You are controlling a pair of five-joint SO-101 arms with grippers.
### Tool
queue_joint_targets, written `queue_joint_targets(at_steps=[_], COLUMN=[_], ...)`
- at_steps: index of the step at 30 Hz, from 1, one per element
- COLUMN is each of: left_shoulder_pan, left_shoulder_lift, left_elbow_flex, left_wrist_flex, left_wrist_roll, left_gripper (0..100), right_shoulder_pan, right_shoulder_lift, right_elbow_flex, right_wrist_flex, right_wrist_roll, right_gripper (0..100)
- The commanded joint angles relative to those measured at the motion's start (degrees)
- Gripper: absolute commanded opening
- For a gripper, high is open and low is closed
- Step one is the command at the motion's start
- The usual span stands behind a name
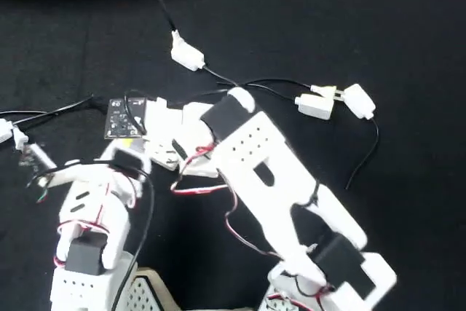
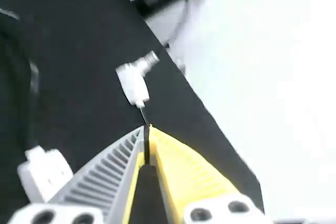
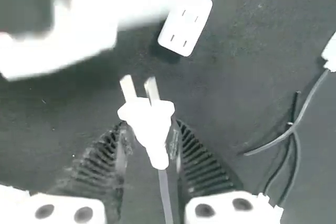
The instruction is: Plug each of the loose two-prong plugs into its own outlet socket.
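HIGH / ref: black mat covered the table; all places given rel. to it.
HIGH / socket: white socket block lay on mat toward its far edge, cord attached.
HIGH / joined pair: a plug sat against another socket mid-mat, prongs partly showing. Judged done or nearly.
L WRIST / tool: left gripper was pressed together on nothing.
L WRIST / plug: angled plug lay past the fingertips, on mat, near its edge.
L WRIST / spare socket: third block on mat, farther in from that edge.
R WRIST / tool: right gripper pinched two-prong plug by its body flanks.
R WRIST / target: blades pointed toward 4-slot socket lying on mat; apart, not yet in.
HANDLING / plug: prob. light, rigid moulded shell, smooth so may slip. Thin blades could bend if angled.
HANDLING / cord: limp, springy; a cord-only hold lets the plug swing.
HANDLING / grip pt: body flanks, behind the flange.
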Motion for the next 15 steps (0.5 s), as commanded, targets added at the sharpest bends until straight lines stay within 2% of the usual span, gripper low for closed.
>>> queue_joint_targets(at_steps=[1,6,12,15], left_shoulder_pan=[2.9,3.8,3.7,3.8], left_shoulder_lift=[-0.4,-0.4,-0.4,-0.4], left_elbow_flex=[-4.6,-7.1,-9.0,-10.2], left_wrist_flex=[-1.2,1.4,1.4,1.7], left_wrist_roll=[0.4,-1.6,-19.7,-31.1], left_gripper=[3,3,3,3], right_shoulder_pan=[1.6,4.0,4.1,3.9], right_shoulder_lift=[-5.4,-6.2,-6.2,-6.6], right_elbow_flex=[1.5,1.6,0.6,0.5], right_wrist_flex=[-0.4,-0.4,-0.1,0.1], right_wrist_roll=[-0.6,-0.8,-5.1,-6.4], right_gripper=[1.1,1.1,1.2,1.2])
